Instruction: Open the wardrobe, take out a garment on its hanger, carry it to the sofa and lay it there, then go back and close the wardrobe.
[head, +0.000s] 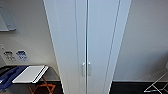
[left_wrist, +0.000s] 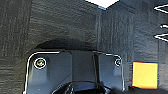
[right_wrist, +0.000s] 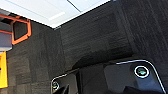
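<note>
The wardrobe stands directly ahead in the head view, both full-height white doors shut, with the pair of small pale handles side by side at the seam, low in the picture. The garment, hanger and sofa cannot be placed from here; the coat is presumably behind the closed doors. Both wrist views look down on dark carpet, so the arms seem to hang low, and both hands are wide open. The main risk, as I judge it, is the handles: they are small and sit so close together that a reaching hand could catch both, or slip off. The robot also looks close to the doors, so a swinging door might strike it. An orange-legged stand carrying a white board sits near the left door, and a thin wire frame lies to the right; either could snag an arm.
</note>
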